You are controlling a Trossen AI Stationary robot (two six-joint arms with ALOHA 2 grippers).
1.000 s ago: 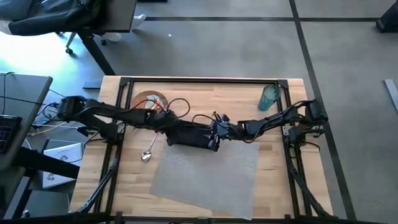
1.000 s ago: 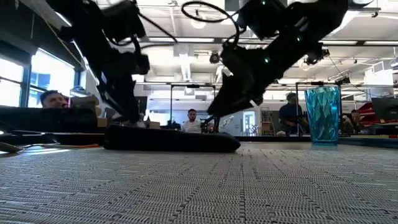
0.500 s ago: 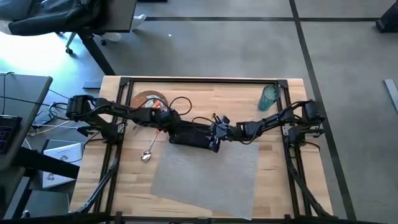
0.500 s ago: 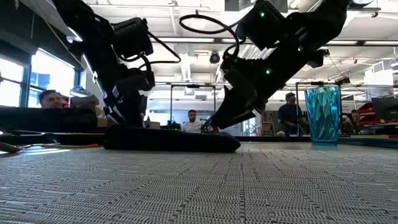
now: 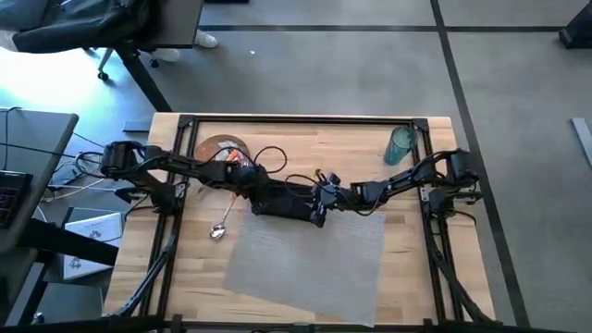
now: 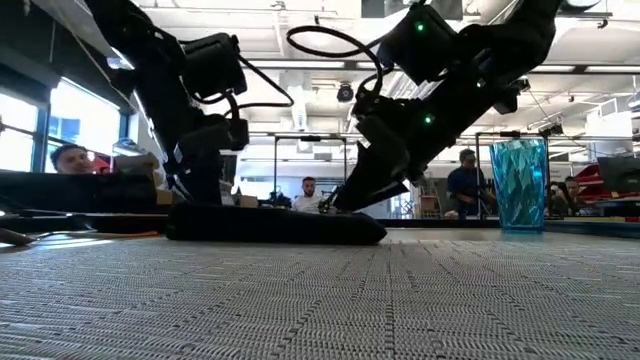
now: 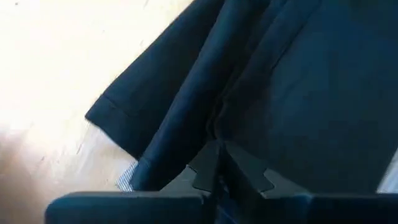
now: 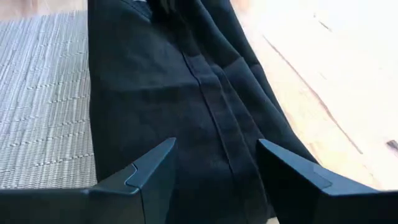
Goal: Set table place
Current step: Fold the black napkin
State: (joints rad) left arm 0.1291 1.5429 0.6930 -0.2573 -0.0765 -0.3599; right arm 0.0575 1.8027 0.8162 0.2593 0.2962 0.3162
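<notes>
The table (image 5: 421,245) is a light butcher-block wooden top on a black metal frame, standing on a grey floor crossed by dark seams. A grey woven placemat (image 5: 305,264) lies on the near middle of the top. The black cloth napkin (image 5: 287,200) lies folded along the placemat's far edge, partly on the weave and partly on bare wood (the right wrist view shows both surfaces beside it).

The left gripper (image 5: 252,188) is down at the napkin's left end. In the left wrist view its fingers (image 7: 205,171) are pressed together with the dark cloth directly beneath them; whether they pinch a fold cannot be told. The right gripper (image 5: 321,197) sits low over the napkin's right end, its fingers (image 8: 152,168) spread apart with cloth between them.

An orange-brown plate (image 5: 218,148) lies at the far left of the table, partly hidden by the left arm. A silver spoon (image 5: 219,227) rests on bare wood just left of the placemat. A teal tumbler (image 5: 400,145) stands upright near the far right corner.

The low view shows an open workspace with ceiling lights and windows at left; several people (image 6: 308,192) are in the background.
</notes>
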